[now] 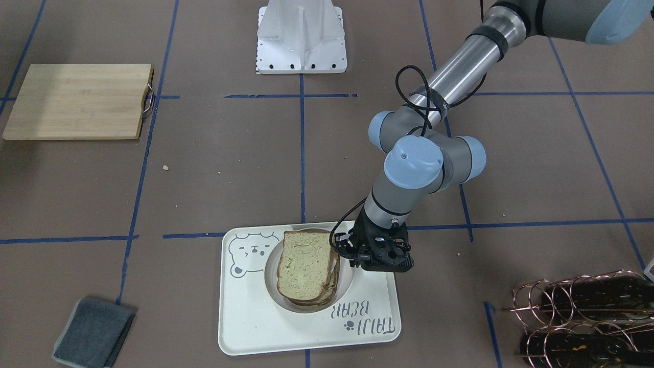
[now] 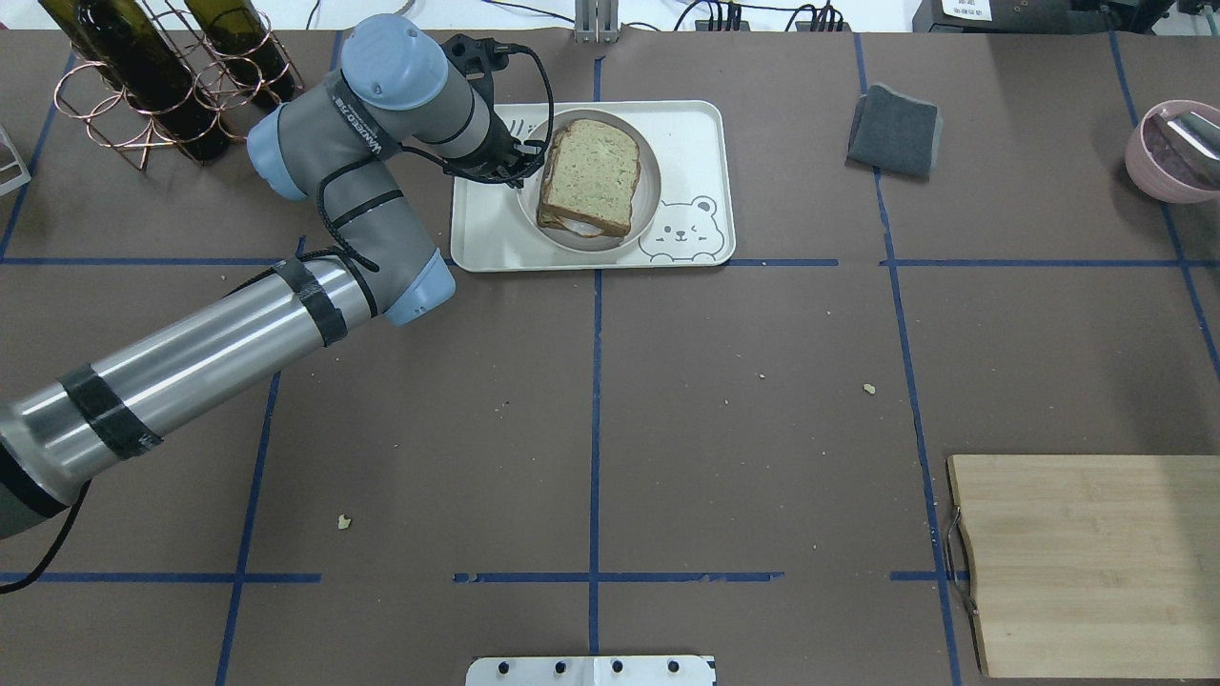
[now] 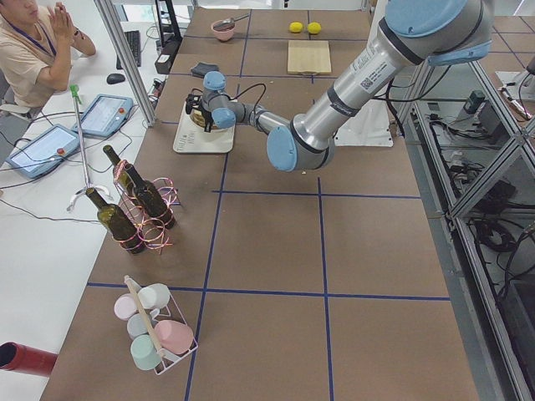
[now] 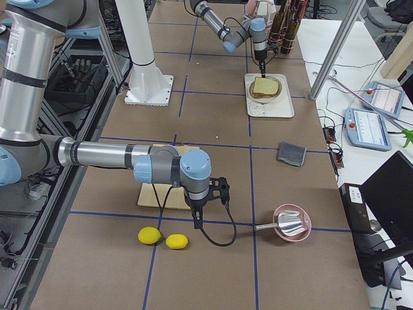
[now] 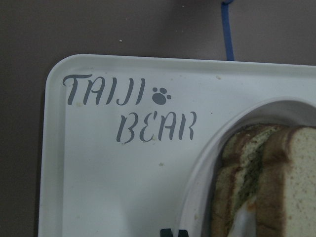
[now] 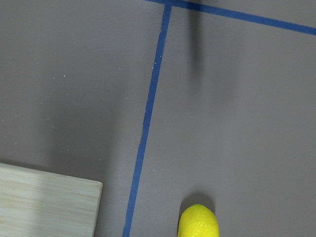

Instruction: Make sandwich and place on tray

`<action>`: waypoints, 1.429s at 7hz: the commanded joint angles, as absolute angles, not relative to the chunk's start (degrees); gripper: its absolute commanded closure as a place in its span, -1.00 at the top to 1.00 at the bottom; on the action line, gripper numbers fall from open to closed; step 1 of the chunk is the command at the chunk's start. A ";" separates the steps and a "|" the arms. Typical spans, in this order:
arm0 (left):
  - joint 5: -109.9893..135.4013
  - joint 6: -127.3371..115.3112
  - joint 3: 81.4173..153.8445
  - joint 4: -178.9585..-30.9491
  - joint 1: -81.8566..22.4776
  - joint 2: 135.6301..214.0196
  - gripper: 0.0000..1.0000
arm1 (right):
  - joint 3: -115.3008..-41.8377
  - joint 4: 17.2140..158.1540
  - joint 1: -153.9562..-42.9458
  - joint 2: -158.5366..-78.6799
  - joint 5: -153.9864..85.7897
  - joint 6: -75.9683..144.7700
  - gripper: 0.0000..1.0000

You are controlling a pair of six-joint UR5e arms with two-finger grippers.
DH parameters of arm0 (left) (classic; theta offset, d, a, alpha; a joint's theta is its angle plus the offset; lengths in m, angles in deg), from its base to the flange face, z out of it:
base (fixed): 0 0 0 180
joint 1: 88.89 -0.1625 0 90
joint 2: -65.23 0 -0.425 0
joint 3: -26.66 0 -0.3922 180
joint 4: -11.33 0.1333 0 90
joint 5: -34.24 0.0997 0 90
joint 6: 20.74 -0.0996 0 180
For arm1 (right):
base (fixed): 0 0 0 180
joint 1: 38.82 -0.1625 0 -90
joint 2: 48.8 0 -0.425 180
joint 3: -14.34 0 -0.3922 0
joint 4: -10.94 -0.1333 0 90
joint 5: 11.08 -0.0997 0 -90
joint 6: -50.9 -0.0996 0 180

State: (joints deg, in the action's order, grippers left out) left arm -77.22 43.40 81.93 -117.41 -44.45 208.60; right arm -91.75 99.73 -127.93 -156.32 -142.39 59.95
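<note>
In the front-facing view my left gripper hangs over the large cream rectangular tray with its grey bear drawing, just beside the sandwich of two pale speckled, brown-crusted bread slices lying in a round bowl on the tray. Overhead, a sliver of white egg peeks from between the slices, and my left wrist camera shows my dark fingertips closed on the bowl's rim. From the table's right end, my right gripper points down near two yellow lemons and a wooden cutting board; it is spread wide open.
</note>
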 commanded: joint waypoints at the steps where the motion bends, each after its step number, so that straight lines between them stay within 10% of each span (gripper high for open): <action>1: -77.12 43.07 79.92 -119.02 -44.41 209.20 -0.61 | -91.66 99.79 -127.94 -156.29 -142.38 59.95 1.00; 2: -77.12 41.32 80.10 -119.02 -44.41 209.20 0.31 | -91.66 99.79 -127.94 -156.38 -142.47 60.04 1.00; 4: -77.12 38.85 81.84 -118.84 -42.93 209.02 1.00 | -91.66 99.79 -127.94 -156.38 -142.38 59.95 1.00; 10: -83.00 14.82 140.06 -90.27 -36.34 167.99 1.00 | -90.16 99.79 -127.94 -156.38 -143.00 59.60 1.00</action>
